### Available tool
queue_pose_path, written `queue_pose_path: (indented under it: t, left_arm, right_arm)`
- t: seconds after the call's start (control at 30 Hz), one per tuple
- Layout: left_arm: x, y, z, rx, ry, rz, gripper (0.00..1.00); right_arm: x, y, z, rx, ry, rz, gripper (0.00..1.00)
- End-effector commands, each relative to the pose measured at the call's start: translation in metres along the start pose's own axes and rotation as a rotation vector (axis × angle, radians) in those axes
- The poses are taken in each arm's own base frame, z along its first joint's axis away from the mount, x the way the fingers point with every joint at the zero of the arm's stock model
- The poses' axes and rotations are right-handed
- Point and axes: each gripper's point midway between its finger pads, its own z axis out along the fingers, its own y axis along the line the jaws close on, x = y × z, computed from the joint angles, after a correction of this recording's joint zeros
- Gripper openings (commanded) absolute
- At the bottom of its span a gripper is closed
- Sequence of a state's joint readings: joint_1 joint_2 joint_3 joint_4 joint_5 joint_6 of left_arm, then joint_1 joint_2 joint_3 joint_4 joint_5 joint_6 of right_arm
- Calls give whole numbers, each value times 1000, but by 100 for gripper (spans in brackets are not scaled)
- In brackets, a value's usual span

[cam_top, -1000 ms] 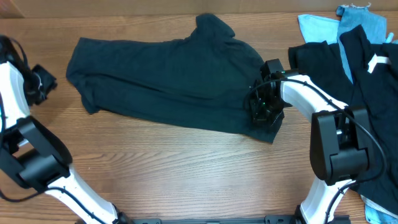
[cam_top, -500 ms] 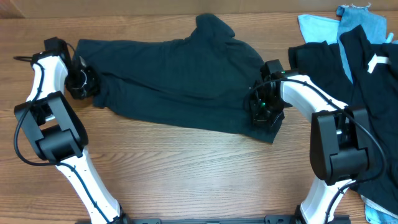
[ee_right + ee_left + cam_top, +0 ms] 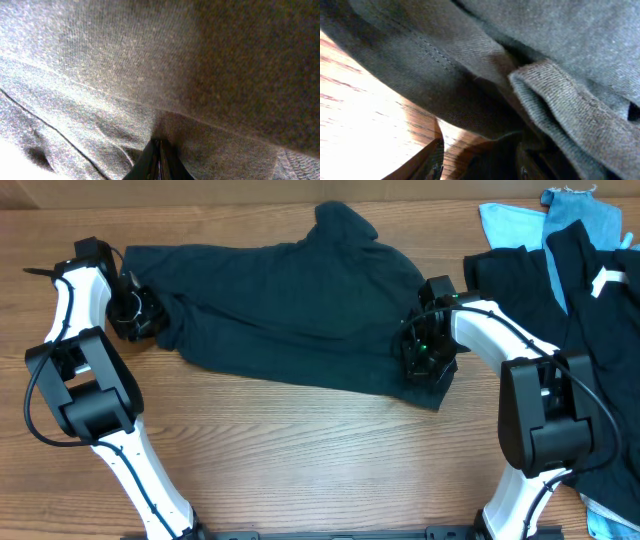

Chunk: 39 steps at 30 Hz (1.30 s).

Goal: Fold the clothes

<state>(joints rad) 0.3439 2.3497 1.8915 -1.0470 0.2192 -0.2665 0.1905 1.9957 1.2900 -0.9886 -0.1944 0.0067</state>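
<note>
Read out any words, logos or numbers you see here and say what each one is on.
No text can be read.
White mark on the black garment at right: only a fragment shows, unreadable.
Spread black T-shirt: no print visible.

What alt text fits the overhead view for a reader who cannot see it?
A dark T-shirt lies spread across a wooden table, with the left hand at its left edge and the right hand shut on its lower right corner. A pile of black and light blue clothes sits at the right edge.
</note>
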Motion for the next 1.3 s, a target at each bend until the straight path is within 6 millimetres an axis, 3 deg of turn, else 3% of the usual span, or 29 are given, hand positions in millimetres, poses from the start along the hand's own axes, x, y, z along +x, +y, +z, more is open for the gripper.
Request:
queue_pose_path:
  t: [0.0, 0.27, 0.3, 0.37, 0.67, 0.77, 0.83, 1.0, 1.13, 1.27]
  left_arm:
    - [-3, 17, 6, -65, -10, -35, 50]
    - [-21, -8, 9, -14, -92, 15, 57]
    - [-22, -13, 9, -5, -102, 24, 55]
    - [-23, -23, 10, 27, -107, 37, 41]
    - [-25, -32, 9, 84, -108, 22, 40]
    - [-27, -32, 9, 86, -116, 17, 34]
    - [-30, -33, 8, 90, -127, 17, 21]
    - [-36, -35, 7, 97, -153, 23, 4]
    - [-37, -6, 4, -12, -157, -12, 4]
    - [-48, 44, -19, -52, -187, -113, 4]
  right_arm:
    - [15, -7, 19, 27, 79, 8, 6]
    - [16, -7, 19, 28, 83, 8, 6]
    - [16, -7, 19, 28, 83, 8, 6]
    - [16, -7, 19, 27, 83, 8, 6]
    - [16, -7, 19, 27, 82, 8, 6]
    - [15, -7, 19, 27, 80, 8, 6]
    - [15, -7, 19, 27, 79, 8, 6]
    - [15, -7, 19, 27, 79, 8, 6]
    - [15, -7, 19, 27, 79, 8, 6]
    - [15, -7, 19, 27, 78, 8, 6]
